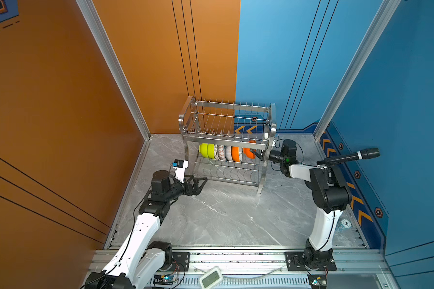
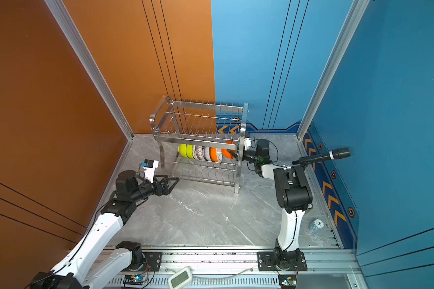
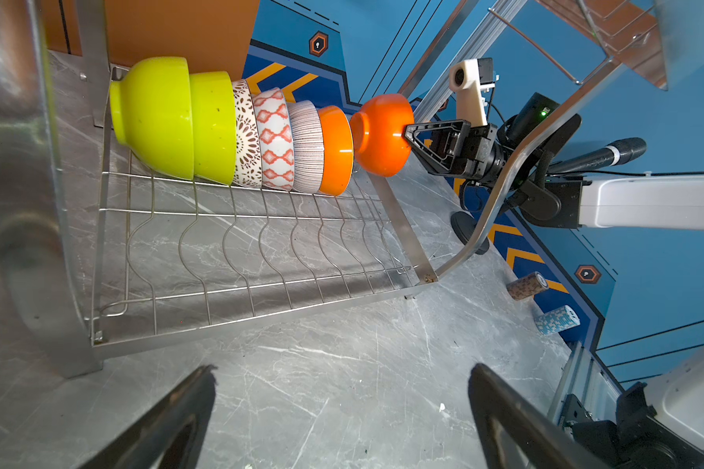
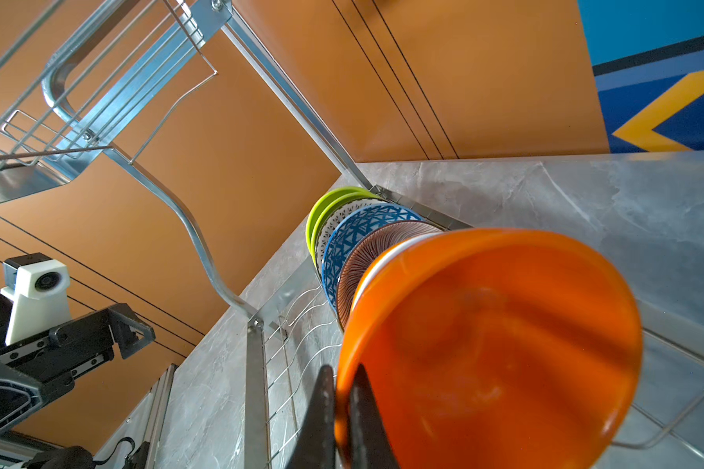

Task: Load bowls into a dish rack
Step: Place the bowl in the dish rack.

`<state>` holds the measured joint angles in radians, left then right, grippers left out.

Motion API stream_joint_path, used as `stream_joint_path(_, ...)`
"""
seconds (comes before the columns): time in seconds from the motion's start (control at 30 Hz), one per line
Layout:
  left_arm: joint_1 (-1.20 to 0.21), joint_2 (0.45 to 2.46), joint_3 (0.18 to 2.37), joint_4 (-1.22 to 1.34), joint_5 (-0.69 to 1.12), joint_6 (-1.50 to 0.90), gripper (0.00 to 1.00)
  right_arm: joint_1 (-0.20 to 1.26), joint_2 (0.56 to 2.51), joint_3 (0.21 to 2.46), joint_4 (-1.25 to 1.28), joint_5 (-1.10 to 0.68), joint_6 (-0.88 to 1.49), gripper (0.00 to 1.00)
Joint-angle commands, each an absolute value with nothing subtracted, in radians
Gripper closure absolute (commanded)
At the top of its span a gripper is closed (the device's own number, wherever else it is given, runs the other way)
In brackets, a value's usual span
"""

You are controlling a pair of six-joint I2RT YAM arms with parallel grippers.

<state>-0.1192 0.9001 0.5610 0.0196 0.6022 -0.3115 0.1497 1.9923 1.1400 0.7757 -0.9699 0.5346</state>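
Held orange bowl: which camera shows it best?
Left wrist: the held orange bowl shows nearly whole, right tool pinching its rim. Right wrist shows only its blurred inside. In both top views it is small, partly behind the dish rack.

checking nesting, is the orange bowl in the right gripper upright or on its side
On its side: the glossy orange round bowl points its foot at the racked bowls, rim pinched by the right gripper.

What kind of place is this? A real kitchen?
Probably a robot test booth, not a kitchen: two robot arms are bolted to a metal rail, orange and blue panel walls box in the table, and a microphone stands near the dish rack.
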Motion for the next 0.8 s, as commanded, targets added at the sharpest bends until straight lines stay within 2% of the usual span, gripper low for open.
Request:
stream_joint_path(0.0,-0.128,0.898,0.551,0.038,0.590,-0.292,0.02,0.155,2.030,1.163,0.917,-0.983,0.606,0.96)
stream_joint_path(0.17,-0.130,0.901,0.551,0.038,0.589,-0.291,0.02,0.159,2.063,1.168,0.996,-0.976,0.665,0.96)
stream_joint_path(0.77,-0.131,0.900,0.552,0.038,0.591,-0.292,0.02,0.192,2.138,1.187,1.036,-0.951,0.690,0.95)
